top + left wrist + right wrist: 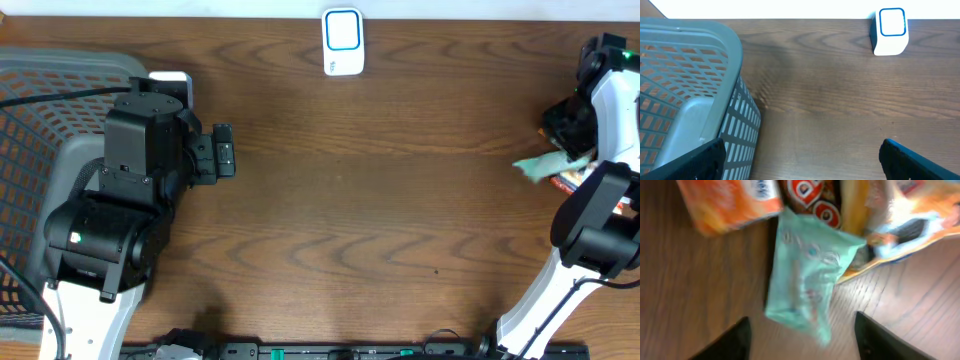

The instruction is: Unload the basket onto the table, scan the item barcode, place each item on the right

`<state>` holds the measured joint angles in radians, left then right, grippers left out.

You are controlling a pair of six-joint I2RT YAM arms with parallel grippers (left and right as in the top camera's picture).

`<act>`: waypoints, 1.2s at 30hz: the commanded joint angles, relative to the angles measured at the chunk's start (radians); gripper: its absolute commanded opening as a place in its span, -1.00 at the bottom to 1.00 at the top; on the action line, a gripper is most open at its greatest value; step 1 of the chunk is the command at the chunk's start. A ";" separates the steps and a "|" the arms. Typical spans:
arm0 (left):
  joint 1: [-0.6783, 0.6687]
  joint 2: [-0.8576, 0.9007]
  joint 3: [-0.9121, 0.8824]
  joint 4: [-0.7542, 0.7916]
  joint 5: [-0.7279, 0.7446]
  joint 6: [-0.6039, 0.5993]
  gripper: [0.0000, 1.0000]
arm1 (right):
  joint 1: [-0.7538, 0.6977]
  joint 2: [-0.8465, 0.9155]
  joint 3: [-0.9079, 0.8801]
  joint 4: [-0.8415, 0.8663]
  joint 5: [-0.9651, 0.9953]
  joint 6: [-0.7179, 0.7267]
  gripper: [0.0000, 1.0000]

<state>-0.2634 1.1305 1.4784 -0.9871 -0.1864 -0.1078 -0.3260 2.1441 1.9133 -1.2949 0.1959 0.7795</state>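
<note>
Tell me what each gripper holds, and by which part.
Nothing is held. The left gripper is open and empty. The right gripper has its fingers apart, touching neither side of the crinkled pale green plastic packet between them.

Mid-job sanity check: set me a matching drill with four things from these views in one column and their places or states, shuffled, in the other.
Things:
1. grey basket
2. white scanner
3. teal packet
4. left pincer

Places or states:
A. right edge of the table
B. far edge, near the middle
C. left end
D. open, just right of the basket

Pairs: 1-C; 2-B; 3-A; 4-D
</note>
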 commanded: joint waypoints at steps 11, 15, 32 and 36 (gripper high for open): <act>0.005 -0.001 0.000 0.000 -0.009 0.002 0.96 | 0.036 -0.369 0.089 -0.062 -0.303 -0.121 0.45; 0.005 -0.001 0.000 0.000 -0.009 0.002 0.96 | 0.061 -0.524 0.089 -0.072 -0.375 -0.179 0.56; 0.005 -0.001 0.000 0.000 -0.009 0.002 0.96 | 0.079 -1.053 0.089 -0.116 -0.396 -0.198 0.98; 0.005 -0.001 0.000 0.000 -0.009 0.002 0.96 | 0.079 -1.130 0.089 -0.116 -0.396 -0.198 0.99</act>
<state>-0.2634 1.1305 1.4784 -0.9871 -0.1867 -0.1078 -0.2512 1.0470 1.9945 -1.4105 -0.1913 0.5972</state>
